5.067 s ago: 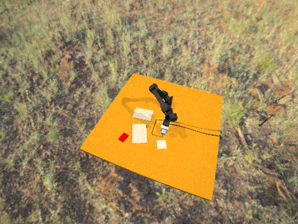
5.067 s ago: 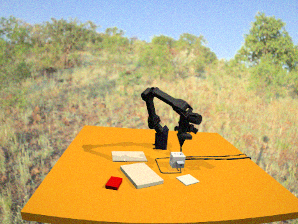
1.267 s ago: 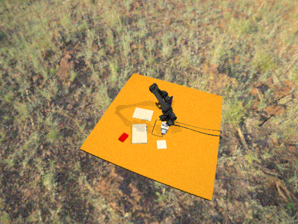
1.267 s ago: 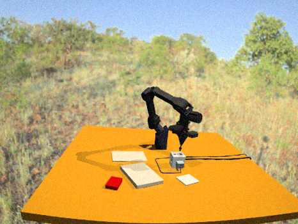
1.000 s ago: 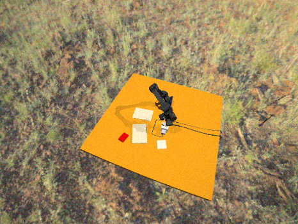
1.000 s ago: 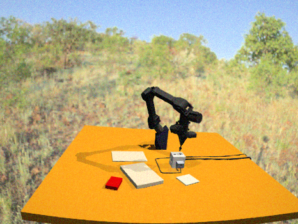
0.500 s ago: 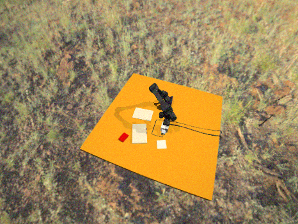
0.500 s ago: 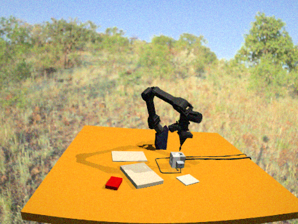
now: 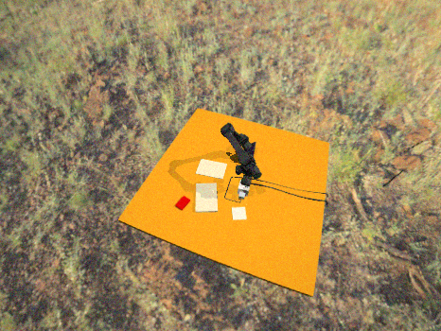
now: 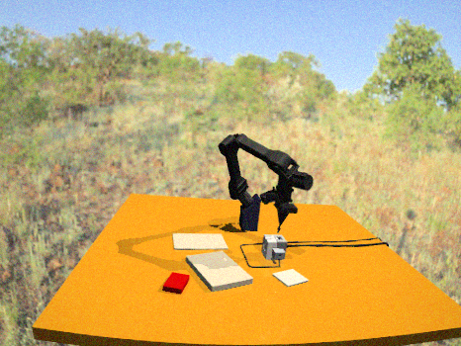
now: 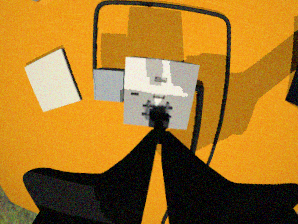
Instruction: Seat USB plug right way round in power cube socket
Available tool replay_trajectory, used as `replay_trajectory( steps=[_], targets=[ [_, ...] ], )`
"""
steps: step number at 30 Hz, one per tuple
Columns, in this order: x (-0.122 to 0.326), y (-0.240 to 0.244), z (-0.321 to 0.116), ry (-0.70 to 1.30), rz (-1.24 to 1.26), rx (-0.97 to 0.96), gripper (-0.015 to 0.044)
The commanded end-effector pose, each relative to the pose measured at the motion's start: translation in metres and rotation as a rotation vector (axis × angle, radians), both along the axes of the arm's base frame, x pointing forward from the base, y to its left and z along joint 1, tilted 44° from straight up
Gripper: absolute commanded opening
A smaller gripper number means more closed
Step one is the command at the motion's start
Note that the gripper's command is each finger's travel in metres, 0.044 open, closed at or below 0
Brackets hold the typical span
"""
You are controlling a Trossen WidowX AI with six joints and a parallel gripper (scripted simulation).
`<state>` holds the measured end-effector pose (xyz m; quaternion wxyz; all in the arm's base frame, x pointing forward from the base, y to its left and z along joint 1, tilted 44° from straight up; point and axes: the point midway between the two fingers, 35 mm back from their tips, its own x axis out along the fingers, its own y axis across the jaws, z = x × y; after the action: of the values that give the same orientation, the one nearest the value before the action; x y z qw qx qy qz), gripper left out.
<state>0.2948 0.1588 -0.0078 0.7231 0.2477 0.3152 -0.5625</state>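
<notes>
The power cube (image 9: 243,189) (image 10: 268,248) (image 11: 182,110) is a pale grey block with small slots in its top. My gripper (image 10: 279,230) (image 11: 158,135) is shut on the USB plug, just above the cube's top. The plug (image 11: 159,116) is small and dark, with a light tip toward the cube in the wrist view. The plug is too small and dark to tell which way round it is, or whether its tip touches a socket; the fingertips hide part of it.
A grey adapter (image 10: 279,254) (image 11: 107,86) sits on the cube's side. Black cable (image 10: 336,244) (image 11: 228,75) loops around the cube. A white card (image 9: 238,213) (image 10: 290,277) (image 11: 53,80), grey slab (image 9: 206,197) (image 10: 218,271), cream sheet (image 9: 211,168) (image 10: 200,241) and red box (image 9: 183,202) (image 10: 176,282) lie nearby.
</notes>
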Motion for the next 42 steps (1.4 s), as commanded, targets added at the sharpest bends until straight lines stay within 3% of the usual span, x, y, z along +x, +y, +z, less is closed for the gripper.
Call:
replay_trajectory(
  steps=[1, 42],
  targets=[
    [0.0, -0.0001, -0.0005, 0.001, 0.001, 0.002, 0.0],
    [0.0002, -0.0019, -0.0054, 0.013, 0.006, 0.025, 0.0]
  ],
)
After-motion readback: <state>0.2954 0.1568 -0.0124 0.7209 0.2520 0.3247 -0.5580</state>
